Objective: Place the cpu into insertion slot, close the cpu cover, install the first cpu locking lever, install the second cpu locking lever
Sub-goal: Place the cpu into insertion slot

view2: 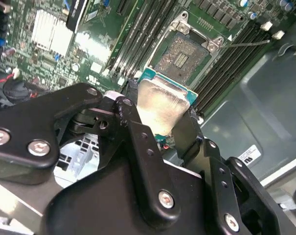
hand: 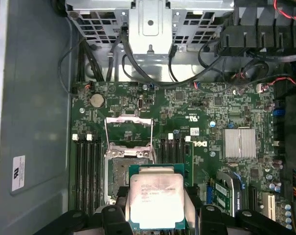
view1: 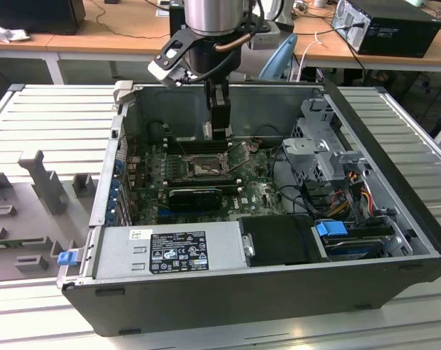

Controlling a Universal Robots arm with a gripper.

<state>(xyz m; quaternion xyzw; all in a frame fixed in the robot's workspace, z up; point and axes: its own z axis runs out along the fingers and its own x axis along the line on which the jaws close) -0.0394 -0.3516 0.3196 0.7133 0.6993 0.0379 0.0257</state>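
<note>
My gripper [hand: 156, 208] is shut on the cpu [hand: 156, 199], a flat square chip with a pale silver face and a green edge, pinched by two opposite sides between black fingers [hand: 195, 210]. The second wrist view shows the cpu [view2: 160, 105] tilted just above the board, close beside the insertion slot [view2: 183, 56]. That dark square socket [hand: 124, 175] lies uncovered, partly under the chip's edge. Beyond it the cpu cover [hand: 128, 131], a thin metal frame, stands flipped up. A thin locking lever [view2: 250, 43] sticks out sideways. In the exterior view my gripper [view1: 220, 131] hangs over the slot [view1: 203, 168].
Long black memory slots [hand: 86, 171] flank the socket on both sides. A black card [view1: 194, 195] lies across the board near the grey power supply [view1: 169, 251]. A drive cage [view1: 315, 157] and cables [view1: 351, 189] fill the exterior view's right. A silver heatsink [hand: 239, 143] sits nearby.
</note>
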